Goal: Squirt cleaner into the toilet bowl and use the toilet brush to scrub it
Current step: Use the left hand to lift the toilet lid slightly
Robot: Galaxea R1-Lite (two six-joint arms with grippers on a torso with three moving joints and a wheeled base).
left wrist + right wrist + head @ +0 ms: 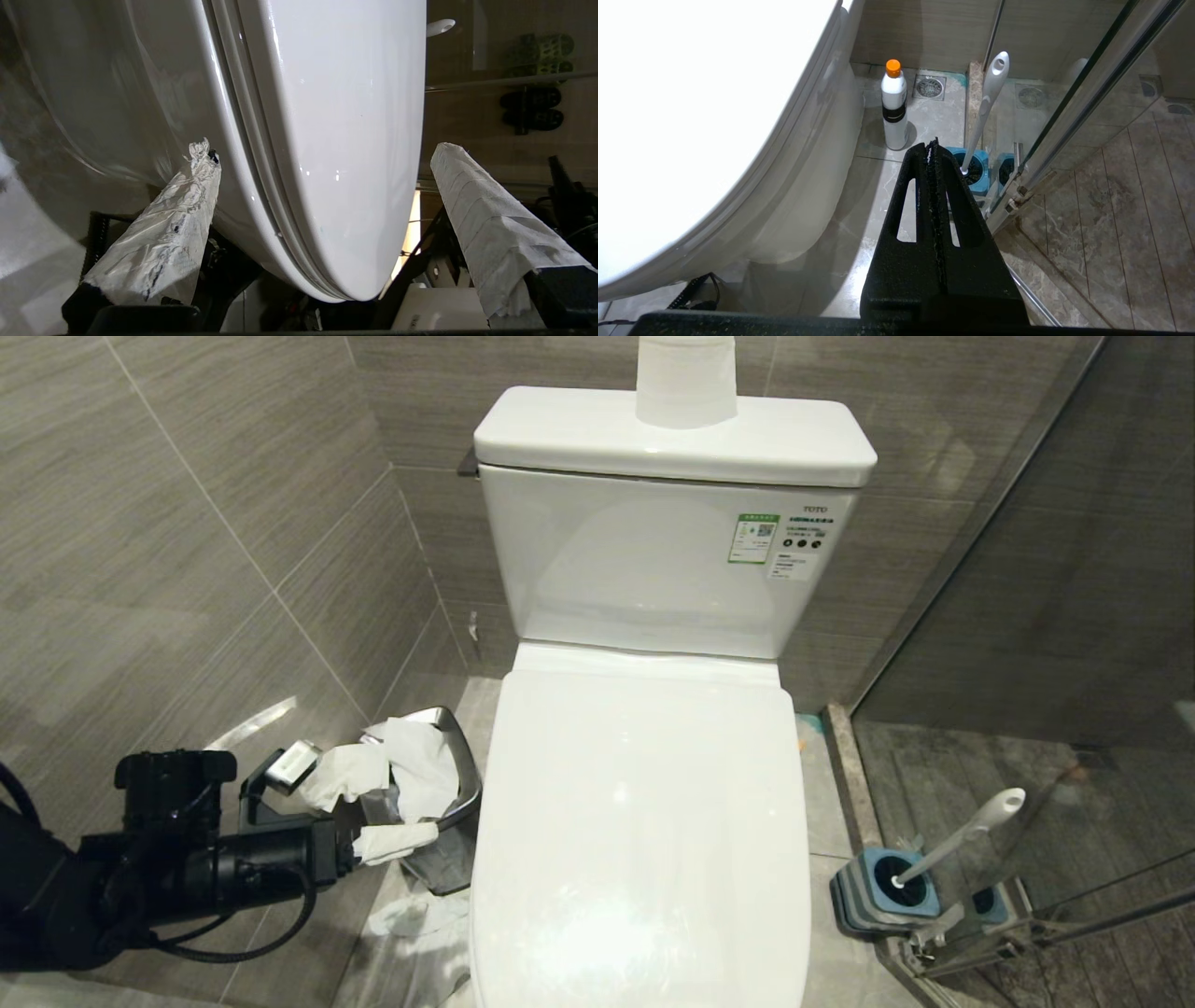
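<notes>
Beside the left tool (373, 807), toilet bowl (154, 112) with lid (644, 840) down, its edge between the paper-wrapped fingers (486, 219), spread wide, gripping nothing. Near the right tool (931, 144), pressed together and empty: toilet brush (987, 100) upright in its holder (973, 168), white bottle (894, 109) just beside. Behind the left tool, steel bin (457, 775) stuffed with paper.

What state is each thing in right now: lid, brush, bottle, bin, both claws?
Toilet lid: down, covering the bowl.
Toilet brush: standing in its holder, untouched.
Cleaner bottle: upright on the floor, orange cap on.
Steel bin: stuffed with white paper.
Left claw: open, paper-wrapped fingers either side of the lid's edge.
Right claw: shut, empty, pointing toward the brush holder.
</notes>
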